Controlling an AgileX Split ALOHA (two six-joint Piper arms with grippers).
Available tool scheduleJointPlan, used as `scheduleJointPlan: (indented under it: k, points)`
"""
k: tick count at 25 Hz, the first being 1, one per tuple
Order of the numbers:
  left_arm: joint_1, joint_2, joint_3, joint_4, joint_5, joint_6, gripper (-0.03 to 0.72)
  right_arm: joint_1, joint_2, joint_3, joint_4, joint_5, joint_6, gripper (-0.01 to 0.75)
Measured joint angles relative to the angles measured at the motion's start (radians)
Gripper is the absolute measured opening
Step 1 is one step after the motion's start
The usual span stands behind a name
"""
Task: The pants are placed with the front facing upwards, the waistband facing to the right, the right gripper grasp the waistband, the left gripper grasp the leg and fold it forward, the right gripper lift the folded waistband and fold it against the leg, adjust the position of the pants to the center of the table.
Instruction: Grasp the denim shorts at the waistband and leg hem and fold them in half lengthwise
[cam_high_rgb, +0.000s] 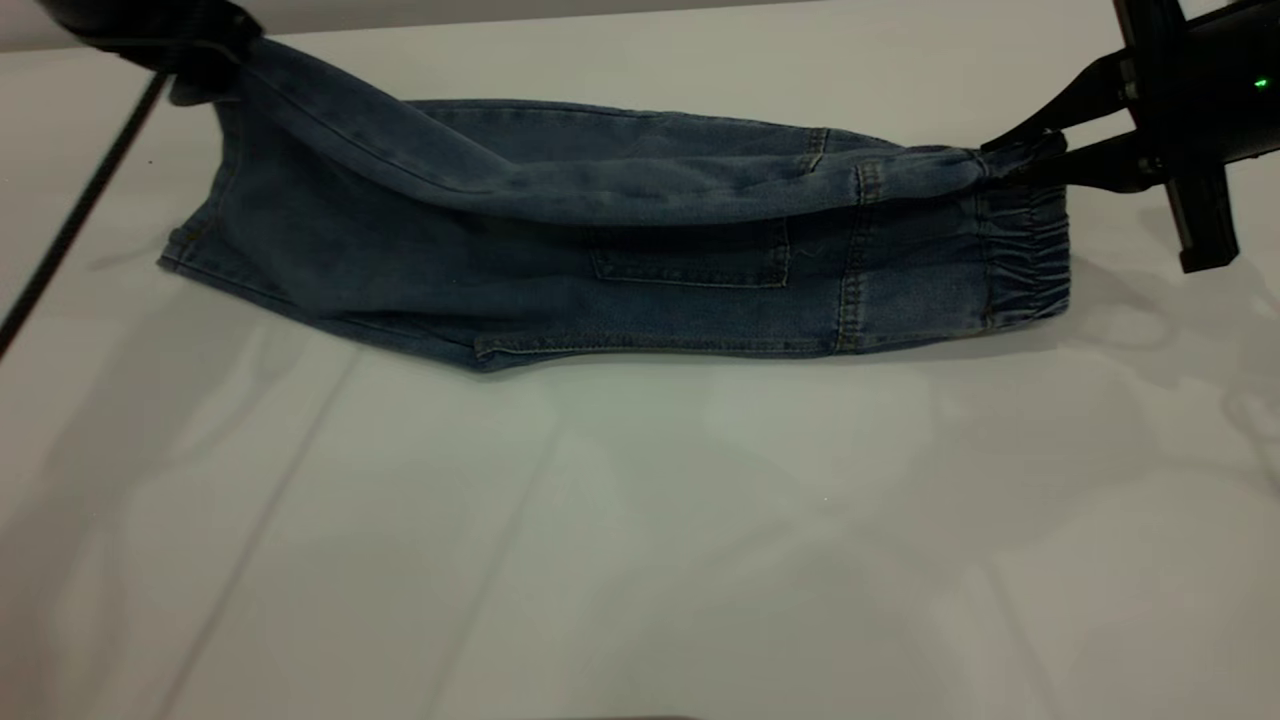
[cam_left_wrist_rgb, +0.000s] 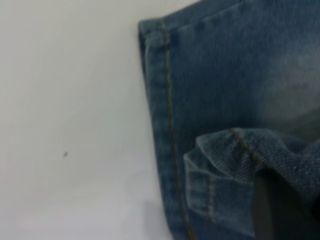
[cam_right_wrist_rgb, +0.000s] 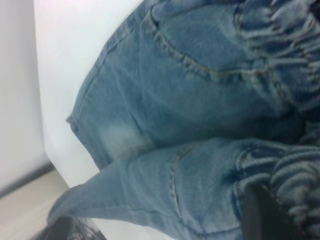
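Spreading wide, the white tabletop (cam_high_rgb: 640, 550) carries the pants (cam_high_rgb: 560, 280) across the upper frame, lengthwise fold midway, crosswise fold and centring left, left end effector (cam_high_rgb: 205, 65) clamping the leg, right end effector (cam_high_rgb: 1035, 160) clamping the waistband (cam_high_rgb: 1020, 255).

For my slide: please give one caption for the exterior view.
Both tools, left and right, hold the denim pants half-lifted above the white table.

Denim pants (cam_high_rgb: 640, 250), glossy table (cam_high_rgb: 640, 520)
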Motion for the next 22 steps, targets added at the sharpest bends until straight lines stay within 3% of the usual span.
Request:
scheduleJointPlan:
  k: [10, 16, 22]
  points:
    - [-0.001, 0.078, -0.044, 0.0, 0.026, -0.131, 0.079, 0.0, 0.072, -0.11, -0.001, -0.032, 0.184, 0.058]
    - [-0.001, 0.083, -0.051, -0.001, -0.048, -0.328, 0.22, 0.0, 0.085, -0.125, 0.0, -0.099, 0.37, 0.076]
    - [-0.001, 0.083, -0.051, -0.002, -0.062, -0.397, 0.34, 0.0, 0.088, -0.136, 0.0, -0.172, 0.388, 0.143]
